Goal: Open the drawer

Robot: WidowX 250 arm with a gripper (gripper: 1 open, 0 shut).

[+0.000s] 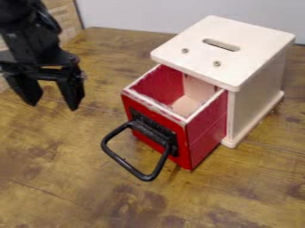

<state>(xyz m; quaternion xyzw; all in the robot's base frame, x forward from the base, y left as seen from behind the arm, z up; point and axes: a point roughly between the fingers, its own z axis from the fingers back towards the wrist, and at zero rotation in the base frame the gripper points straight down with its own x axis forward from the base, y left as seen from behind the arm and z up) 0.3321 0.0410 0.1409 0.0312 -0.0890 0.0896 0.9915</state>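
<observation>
The red drawer [191, 120] sticks partway out of the cream-white cabinet [244, 67], showing its pale wood interior [181, 96]. Its black loop handle [135, 153] sticks out in front, above the table. My gripper [48, 91] is at the far left, well apart from the drawer and handle. It points down with its two black fingers [74, 89] spread open and nothing between them.
The wooden table [71, 187] extends in front and to the left of the drawer. A pale wall runs along the back. Something brown sits at the top left corner behind the arm.
</observation>
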